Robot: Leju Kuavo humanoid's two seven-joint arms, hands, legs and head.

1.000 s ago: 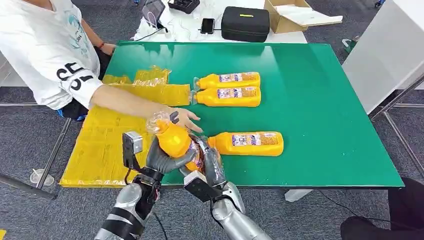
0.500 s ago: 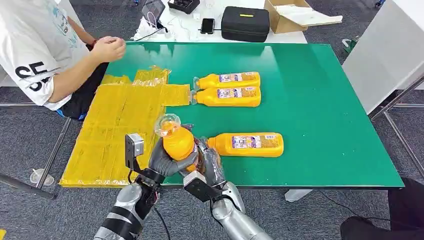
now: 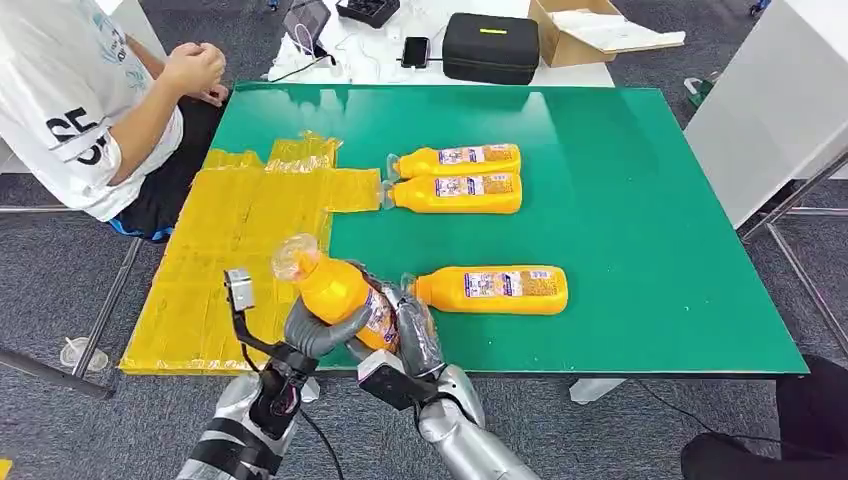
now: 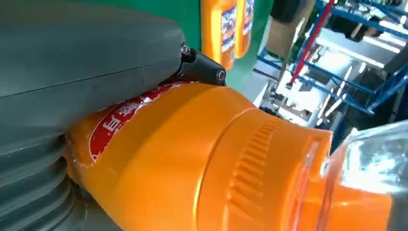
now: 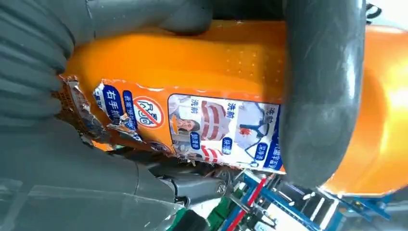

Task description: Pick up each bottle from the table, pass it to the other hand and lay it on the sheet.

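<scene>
- Now the handover is in the middle; one orange bottle [image 3: 338, 292] is lifted above the near edge of the green worktop [image 3: 640, 220], its clear cap pointing toward the yellow sheet [image 3: 240, 250].
- Both hands are on this bottle; the left hand [image 3: 318, 325] wraps its fingers around the body from below, and in the left wrist view the thumb lies pressed on the orange shoulder beside the red label.
- On the other side, the right hand [image 3: 408, 325] is closed on the lower part of the same bottle; the right wrist view shows one thick finger crossing the printed label, so I judge it has not let go.
- Three bottles wait lying on the worktop: a near bottle [image 3: 490, 288] just beside the right hand, and a pair [image 3: 455, 177] farther away, touching each other side by side, their caps next to the edge of the sheet.
- As far as I can see, no bottle lies on the sheet, so nothing is finished; what is left is to release the right hand, lay this bottle down on the sheet, then repeat for the other three.
- At the far left corner a person [image 3: 90, 90] sits with the hands pulled close to the body, away from the bottles.
</scene>
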